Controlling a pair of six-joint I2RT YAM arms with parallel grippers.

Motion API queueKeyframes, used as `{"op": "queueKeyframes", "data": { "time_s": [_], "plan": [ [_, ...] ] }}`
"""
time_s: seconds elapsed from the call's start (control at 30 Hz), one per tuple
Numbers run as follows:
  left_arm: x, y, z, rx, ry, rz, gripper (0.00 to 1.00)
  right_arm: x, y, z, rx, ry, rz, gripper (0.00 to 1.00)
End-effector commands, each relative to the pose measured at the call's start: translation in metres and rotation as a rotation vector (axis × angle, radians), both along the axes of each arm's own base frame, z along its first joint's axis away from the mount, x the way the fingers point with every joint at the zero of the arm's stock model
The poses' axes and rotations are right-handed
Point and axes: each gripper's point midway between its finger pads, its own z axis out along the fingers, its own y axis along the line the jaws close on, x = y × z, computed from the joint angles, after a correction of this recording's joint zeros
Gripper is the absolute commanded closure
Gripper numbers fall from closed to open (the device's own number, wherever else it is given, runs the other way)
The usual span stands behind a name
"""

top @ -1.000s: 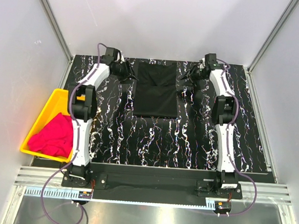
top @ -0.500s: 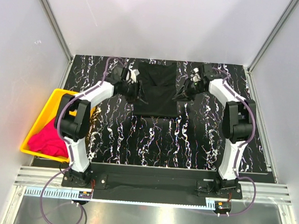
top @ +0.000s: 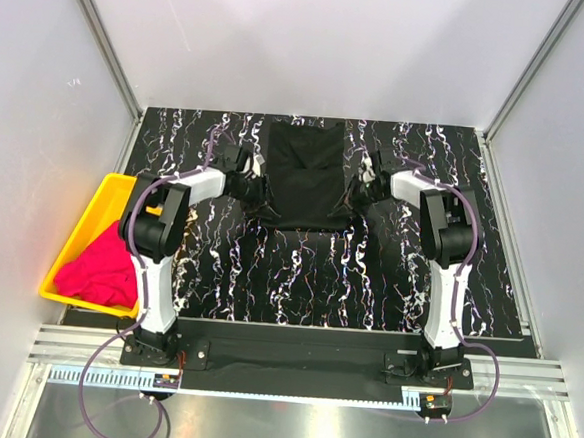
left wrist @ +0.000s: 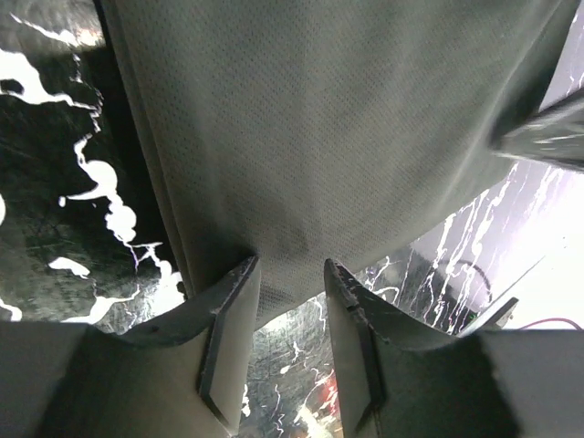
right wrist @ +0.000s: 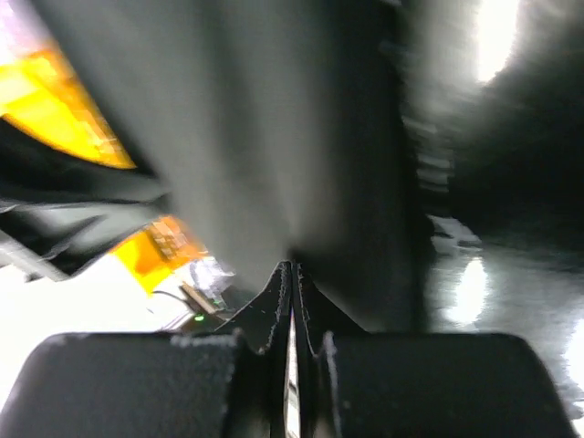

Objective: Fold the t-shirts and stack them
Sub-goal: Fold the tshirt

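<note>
Nearest you, on the left, the bright pink cloth t-shirt [top: 98, 266] lies bunched in the yellow plastic tray [top: 102, 188]. It's right beside the left arm and not yet folded.

Further in, the left gripper [top: 259, 192] sits at the near-left corner of the solid black cloth t-shirt [top: 303, 170], and the right gripper [top: 356, 195] at its near-right corner.
- **Left wrist cam:** fingers [left wrist: 228, 315] partway open, shirt edge reaching the gap betw. them, nothing clamped.
- **Right wrist cam (blurred):** jaws closed tight w/ cloth running out from the tips, but it's prob. not pinching that corner yet.

The shirt is a flat rectangle on the black white-veined table [top: 388, 276]. Its long axis runs near-to-far, and it lies beyond and betw. the grippers. You'll likely need both closed on the cloth before lifting the near hem w/ both arms toward the far edge.
</note>
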Motion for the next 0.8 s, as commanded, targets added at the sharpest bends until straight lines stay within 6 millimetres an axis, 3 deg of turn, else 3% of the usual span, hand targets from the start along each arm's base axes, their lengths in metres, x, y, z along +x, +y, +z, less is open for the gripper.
{"op": "queueKeyframes", "data": {
  "time_s": [0.0, 0.07, 0.13, 0.17, 0.2, 0.27, 0.3, 0.33, 0.4, 0.43, 0.47, 0.53, 0.6, 0.63, 0.67, 0.7, 0.77],
  "plan": [
    [-0.029, 0.015, -0.03, 0.088, 0.085, 0.017, 0.58, -0.021, -0.012, -0.02, -0.07, 0.012, 0.004, 0.96],
    [-0.047, 0.019, -0.038, 0.108, 0.117, 0.012, 0.57, -0.031, -0.015, -0.023, -0.086, 0.019, 0.012, 0.96],
    [-0.064, 0.021, -0.042, 0.123, 0.132, -0.001, 0.56, -0.056, -0.026, -0.04, -0.137, 0.059, 0.019, 0.96],
    [-0.069, 0.022, -0.042, 0.121, 0.136, -0.003, 0.56, -0.054, -0.027, -0.038, -0.142, 0.047, 0.015, 0.96],
    [-0.075, 0.021, -0.043, 0.121, 0.14, -0.011, 0.56, -0.07, -0.031, -0.046, -0.152, 0.08, 0.025, 0.96],
    [-0.089, 0.021, -0.037, 0.117, 0.134, -0.021, 0.56, -0.082, -0.032, -0.041, -0.146, 0.084, 0.027, 0.96],
    [-0.096, 0.018, -0.036, 0.117, 0.133, -0.034, 0.56, -0.099, -0.037, -0.047, -0.154, 0.119, 0.025, 0.96],
    [-0.11, 0.019, -0.037, 0.114, 0.145, -0.042, 0.56, -0.104, -0.037, -0.036, -0.149, 0.096, 0.029, 0.96],
    [-0.124, 0.011, -0.024, 0.085, 0.122, -0.058, 0.56, -0.127, -0.044, -0.036, -0.156, 0.117, 0.038, 0.96],
    [-0.141, 0.012, -0.027, 0.082, 0.148, -0.067, 0.56, -0.131, -0.044, -0.023, -0.144, 0.084, 0.039, 0.95],
    [-0.147, 0.007, -0.014, 0.062, 0.117, -0.081, 0.55, -0.14, -0.044, -0.017, -0.127, 0.093, 0.043, 0.95],
    [-0.169, 0.006, -0.011, 0.047, 0.128, -0.101, 0.54, -0.159, -0.046, -0.002, -0.107, 0.083, 0.044, 0.94],
    [-0.18, 0.0, 0.014, 0.0, 0.083, -0.108, 0.49, -0.175, -0.05, 0.014, -0.101, 0.063, 0.045, 0.91],
    [-0.187, 0.003, 0.019, -0.003, 0.077, -0.099, 0.47, -0.179, -0.052, 0.019, -0.107, 0.057, 0.042, 0.88],
    [-0.191, 0.004, 0.027, -0.013, 0.065, -0.09, 0.45, -0.187, -0.057, 0.022, -0.133, 0.072, 0.03, 0.68],
    [-0.194, 0.006, 0.045, -0.034, 0.032, -0.07, 0.43, -0.192, -0.061, 0.031, -0.139, 0.045, 0.015, 0.58],
    [-0.193, 0.012, 0.056, -0.017, 0.006, -0.019, 0.35, -0.206, -0.065, 0.029, -0.15, 0.084, -0.031, 0.44]
  ]
}}
